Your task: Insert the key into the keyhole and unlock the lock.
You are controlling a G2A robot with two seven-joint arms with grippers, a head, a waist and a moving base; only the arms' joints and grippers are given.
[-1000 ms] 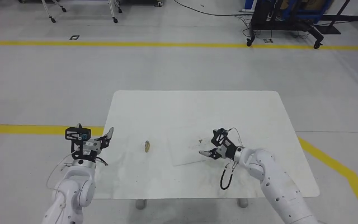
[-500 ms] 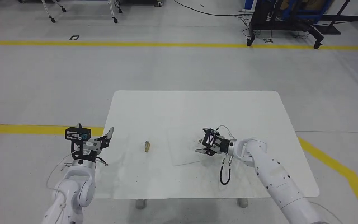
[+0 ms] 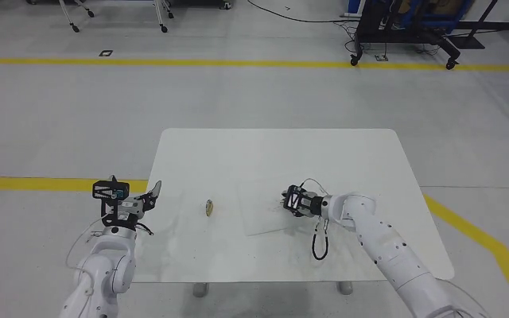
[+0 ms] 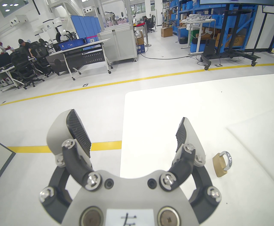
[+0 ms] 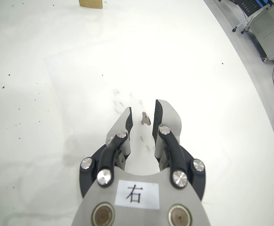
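A small silver key [image 5: 146, 119] stands upright in a white pad on the table between the fingers of my right gripper [image 5: 143, 111], which is open around it without gripping it. From above, that gripper [image 3: 289, 201] sits low near the table's middle. A brass padlock [image 4: 221, 164] with a silver shackle lies on the table's left part, also seen from above as the padlock [image 3: 208, 207] and as a brass block [image 5: 90, 3] far ahead of the right gripper. My left gripper [image 4: 130, 128] is open and holds nothing, hovering off the table's left edge [image 3: 149, 199].
A thin white pad [image 3: 262, 208] lies on the table [image 3: 342, 159] under the key area. Small dark specks and scuff marks [image 5: 118, 104] dot the surface. A black cable [image 3: 320, 242] loops below the right wrist. Yellow floor tape [image 3: 48, 184] runs beside the table.
My right gripper moved left across the table and came down around the key, its fingers drawing closer together. The left arm and padlock have not moved.
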